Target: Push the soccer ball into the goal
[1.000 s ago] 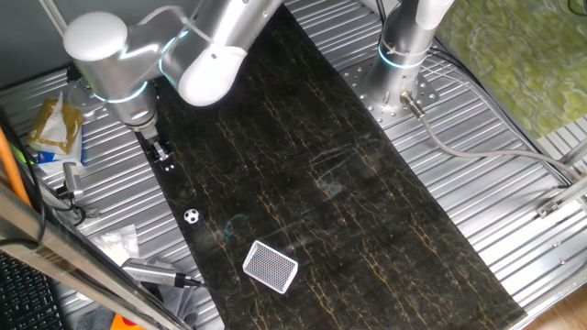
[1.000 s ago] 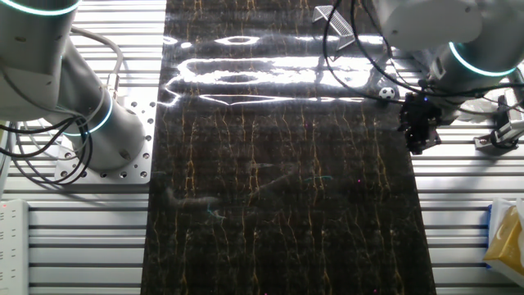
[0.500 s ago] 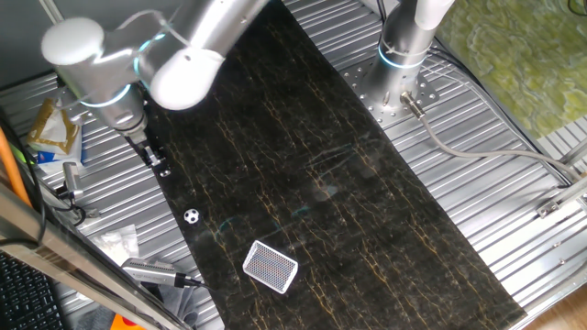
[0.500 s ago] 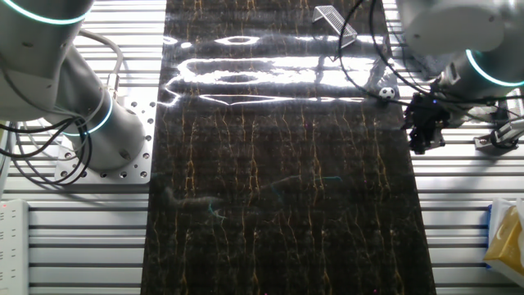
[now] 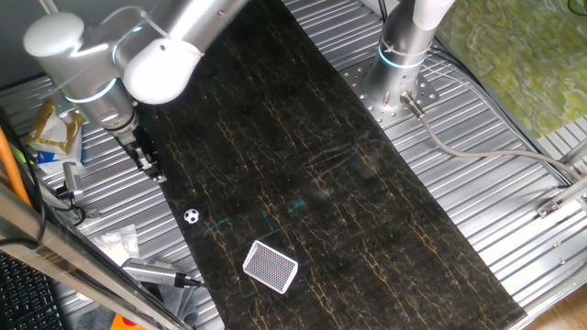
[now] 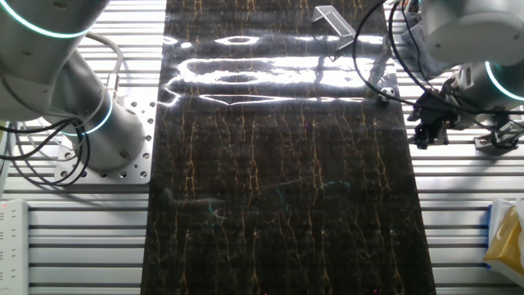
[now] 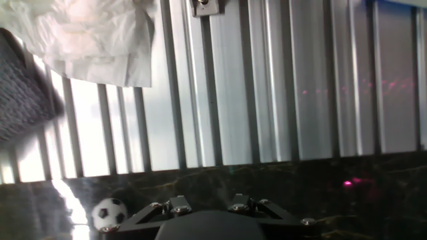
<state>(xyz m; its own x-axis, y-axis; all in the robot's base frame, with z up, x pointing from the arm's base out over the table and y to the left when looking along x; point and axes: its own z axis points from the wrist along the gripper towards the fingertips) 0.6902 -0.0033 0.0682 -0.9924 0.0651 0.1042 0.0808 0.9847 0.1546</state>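
The soccer ball is a tiny white ball with black patches near the left edge of the black mat. The goal, a white frame with dark netting, lies flat on the mat a short way beyond the ball. My gripper hangs at the mat's left edge, apart from the ball, on the side away from the goal. Its fingers look partly open and empty. In the other fixed view the gripper is just right of the ball and slightly lower, with the goal at the top. The hand view shows the ball at lower left.
The mat lies on a ribbed metal table. A second arm's base stands at the back. A yellow packet, a white plastic bag and a metal tool lie left of the mat.
My gripper has moved slightly left and to the front, to the mat's edge. The ball and the goal have not moved.
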